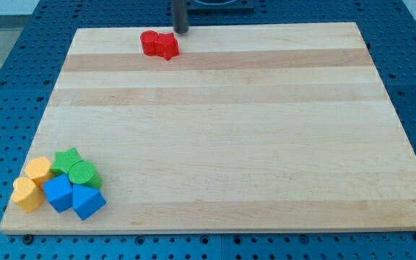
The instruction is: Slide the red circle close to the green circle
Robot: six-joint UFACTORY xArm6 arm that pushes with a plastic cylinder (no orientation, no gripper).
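The red circle (pixel 149 42) lies near the view's top, left of centre, touching a red star-like block (pixel 168 47) on its right. The green circle (pixel 83 174) sits far away in a cluster at the view's bottom left. My tip (pixel 181 32) is at the board's top edge, just up and to the right of the red pair, close to the red star. I cannot tell whether it touches the star.
Around the green circle are a green star (pixel 66 159), a yellow hexagon (pixel 38 170), another yellow block (pixel 26 193), a blue cube (pixel 58 193) and a blue triangular block (pixel 88 202). The wooden board (pixel 237 130) rests on a blue perforated table.
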